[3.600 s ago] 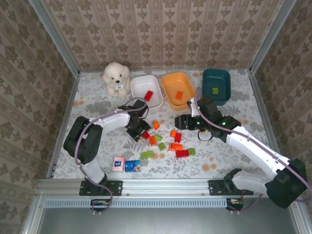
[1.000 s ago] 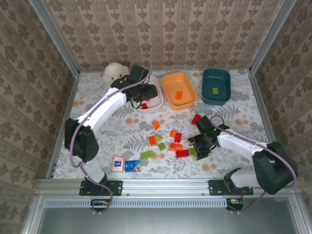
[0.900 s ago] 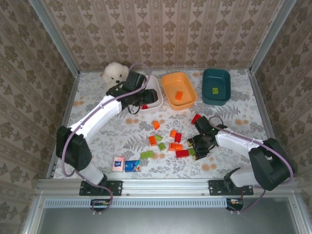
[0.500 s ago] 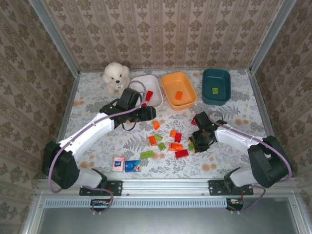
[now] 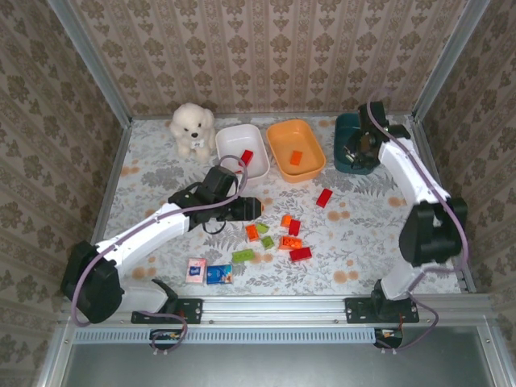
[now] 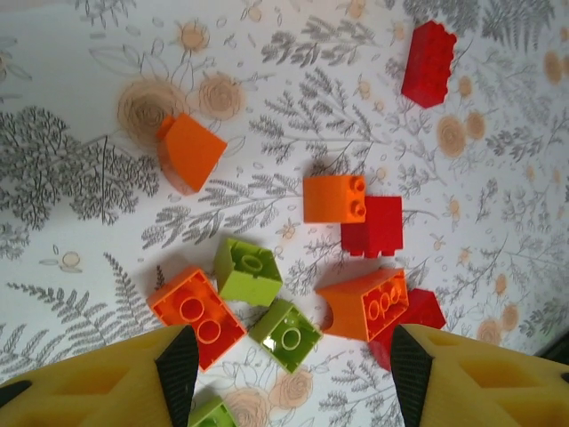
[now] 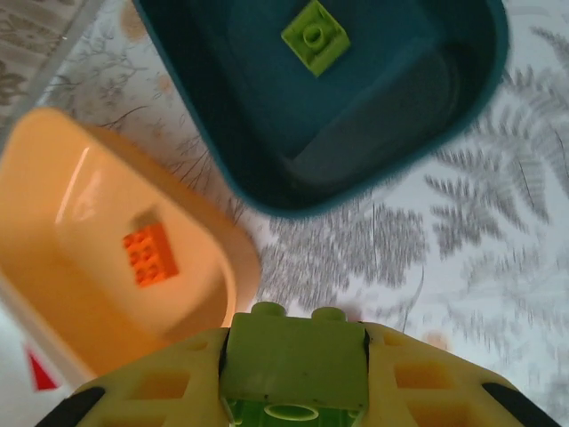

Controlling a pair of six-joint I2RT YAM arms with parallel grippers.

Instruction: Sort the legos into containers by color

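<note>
The green brick (image 7: 293, 360) clamped in the right gripper (image 7: 293, 378) should be carried to twelve o'clock, over the teal tray (image 7: 267, 151), before release; the left gripper (image 6: 292, 360) is spread apart.

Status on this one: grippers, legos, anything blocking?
Left gripper open above loose bricks. Right gripper shut on lime brick, by teal tray. No obstruction seen.

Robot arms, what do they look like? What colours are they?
The left arm and the right arm both have smooth white shells and chunky black joints. A thin purple cable loops along each one. The jaws are yellow plastic with hollow cut-out pockets, and black pads line their inner faces.
</note>
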